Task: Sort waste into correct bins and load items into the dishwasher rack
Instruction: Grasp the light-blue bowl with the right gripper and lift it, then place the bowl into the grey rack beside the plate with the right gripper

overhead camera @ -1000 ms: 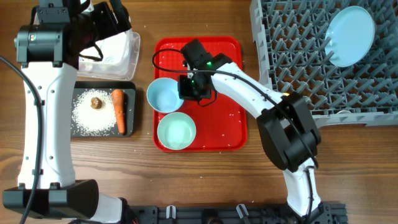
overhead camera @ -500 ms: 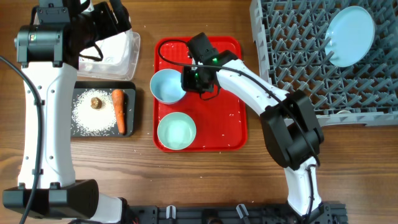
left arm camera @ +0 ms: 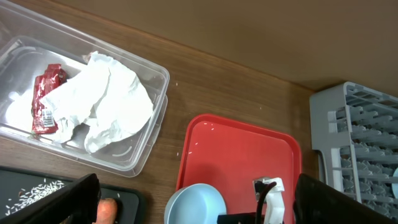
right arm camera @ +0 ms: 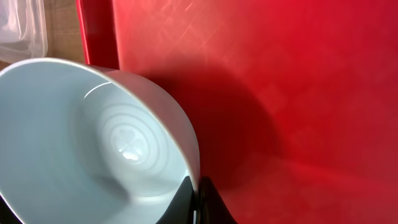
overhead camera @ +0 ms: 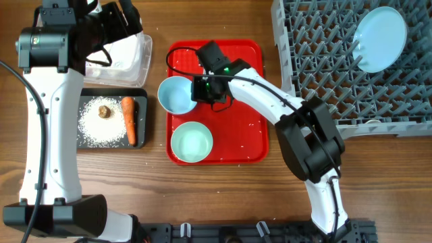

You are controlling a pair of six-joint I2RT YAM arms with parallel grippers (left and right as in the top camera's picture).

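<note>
Two fingers of the right end effector (right arm camera: 198,190) are clamping the rim of the small white-blue bowl (overhead camera: 177,94), one inside the wall and one outside. The bowl is sitting at the left edge of the red tray (overhead camera: 236,138), overhanging it toward the desk (overhead camera: 223,196), just beside the mint-green bowl (overhead camera: 192,142). Whether its base is touching the tray cannot be told.

The step in hand is judged to be transfer to the dishwasher rack (overhead camera: 324,74). Raise the bowl until it is clearing the mint-green bowl. Hold the pinch firm, since a rim grip is likely to let the bowl swing. Then carry it right and seat it between pegs, apart from the pale-blue plate (overhead camera: 380,28) standing there.

The right arm is reaching left across the tray, its wrist turned toward the bowl. The left end effector (left arm camera: 196,186) is hovering over the clear tub (left arm camera: 149,74), its fingers spread wide and holding nothing.
</note>
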